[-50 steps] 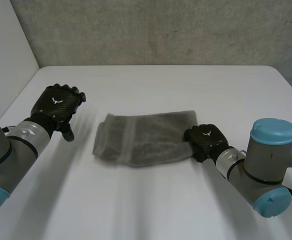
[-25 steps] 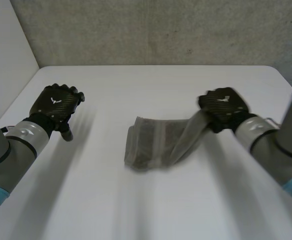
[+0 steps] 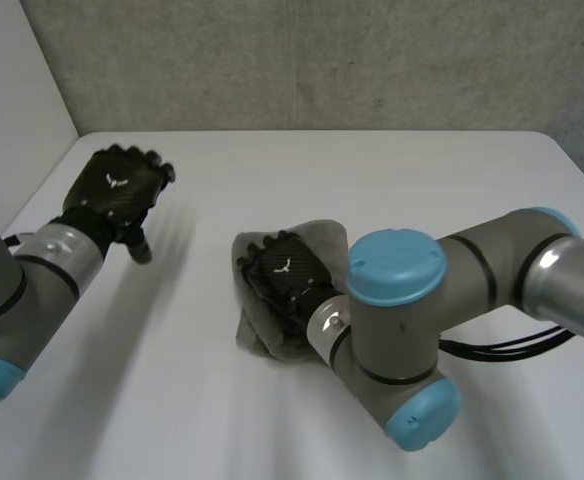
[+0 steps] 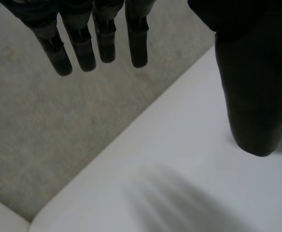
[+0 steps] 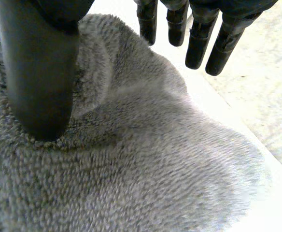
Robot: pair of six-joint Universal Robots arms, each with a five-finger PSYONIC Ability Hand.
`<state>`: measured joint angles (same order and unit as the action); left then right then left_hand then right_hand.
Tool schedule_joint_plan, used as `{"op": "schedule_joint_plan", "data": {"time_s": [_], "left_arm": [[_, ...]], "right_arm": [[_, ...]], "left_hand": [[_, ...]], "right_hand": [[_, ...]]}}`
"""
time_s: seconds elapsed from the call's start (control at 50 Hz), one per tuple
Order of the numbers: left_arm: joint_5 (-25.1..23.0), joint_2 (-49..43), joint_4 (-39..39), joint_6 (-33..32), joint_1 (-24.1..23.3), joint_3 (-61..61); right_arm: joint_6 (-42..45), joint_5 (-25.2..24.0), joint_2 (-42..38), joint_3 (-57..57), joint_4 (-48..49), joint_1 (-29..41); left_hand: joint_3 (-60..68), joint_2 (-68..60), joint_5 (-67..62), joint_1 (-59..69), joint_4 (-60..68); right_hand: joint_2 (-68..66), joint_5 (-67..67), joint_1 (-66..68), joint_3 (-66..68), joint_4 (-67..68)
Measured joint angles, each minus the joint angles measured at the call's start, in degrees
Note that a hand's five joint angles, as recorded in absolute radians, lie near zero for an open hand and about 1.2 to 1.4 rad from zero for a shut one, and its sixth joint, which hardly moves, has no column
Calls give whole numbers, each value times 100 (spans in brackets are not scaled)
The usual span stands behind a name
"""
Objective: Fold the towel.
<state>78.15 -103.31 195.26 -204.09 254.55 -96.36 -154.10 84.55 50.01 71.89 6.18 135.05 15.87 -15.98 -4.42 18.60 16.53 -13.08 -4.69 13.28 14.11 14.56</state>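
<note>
The grey fluffy towel (image 3: pixel 321 238) lies bunched in a rumpled heap near the middle of the white counter (image 3: pixel 442 180). Its layers are doubled over one another rather than lying flat. One rounded lobe shows on the far side of the heap, and a loose edge juts out on the near side.

The right robot hand (image 3: pixel 282 279) sits on top of this heap, palm down, about in the middle of the cloth. Its grey arm with the light-blue cap (image 3: pixel 396 264) reaches in across the counter from the right. In the right wrist view the right robot hand (image 5: pixel 39 72) has its thumb tip set down into the pile of the towel (image 5: pixel 150 169), denting it slightly. Its fingers (image 5: pixel 197 44) are straight and held well apart from the thumb. A soft ridge of cloth rises between thumb and fingers. The fingertips hang clear beyond it, so the hand is spread and pinches nothing.

The left robot hand (image 3: pixel 118 192) hovers above the left part of the counter, well apart from the towel and touching nothing. In the left wrist view the left robot hand (image 4: pixel 249 87) shows straight fingers (image 4: pixel 93 41) side by side and a thumb standing off from them. It is relaxed and holds nothing, with bare counter (image 4: pixel 179 183) beneath it. A speckled grey wall (image 3: pixel 322 60) stands behind the far edge of the counter.
</note>
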Motion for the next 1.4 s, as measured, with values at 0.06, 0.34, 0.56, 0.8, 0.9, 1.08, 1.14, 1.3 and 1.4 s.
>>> {"op": "schedule_joint_plan", "data": {"time_s": [0.06, 0.34, 0.56, 0.8, 0.9, 1.08, 1.14, 1.3, 1.4], "left_arm": [[11, -21, -7, 98, -133, 228], [93, -711, -331, 1593, -1087, 1744], [208, -1666, -922, 2693, -1693, 1928], [1050, -2204, -908, 2658, -1727, 1655], [1235, -2398, -891, 2604, -1719, 1659], [1250, -2631, -878, 2345, -1715, 1718], [1246, -2604, -887, 2217, -1719, 1723], [1240, -1931, -931, 2106, -1726, 1744], [1233, -1240, -951, 2124, -1693, 1835]], "right_arm": [[-183, 14, 339, 246, -2, -92], [-1559, -69, 1519, 1095, -364, -1266], [-3078, -638, 957, 965, -414, -1665], [-4177, -794, 276, 743, -329, -1562], [-4119, -570, 24, 629, -189, -1464], [-3482, -69, -310, 380, -111, -1328], [-3343, -25, -201, 367, -123, -1301], [-3246, -35, 728, 444, -164, -1290], [-3208, 49, 1398, 426, -262, -1338]], "left_hand": [[0, 0, 0, 0, 0], [0, 0, 0, 0, 0], [0, 0, 0, 0, 0], [0, 0, -1, 0, 0], [0, 0, 0, 0, 0], [0, 0, -1, 0, 0], [0, 0, 4, 0, 0], [-26, 17, 33, 0, -2], [-96, 94, 64, 0, -86]], "right_hand": [[0, 93, -4, 0, 0], [0, 107, -22, -26, -2], [0, 107, -22, -27, -2], [0, 107, -23, -27, 0], [0, 111, -23, -50, 0], [0, 153, -24, -51, 0], [0, 153, -25, -51, 0], [0, 154, -27, -51, 0], [0, 154, -27, -51, 0]]}}
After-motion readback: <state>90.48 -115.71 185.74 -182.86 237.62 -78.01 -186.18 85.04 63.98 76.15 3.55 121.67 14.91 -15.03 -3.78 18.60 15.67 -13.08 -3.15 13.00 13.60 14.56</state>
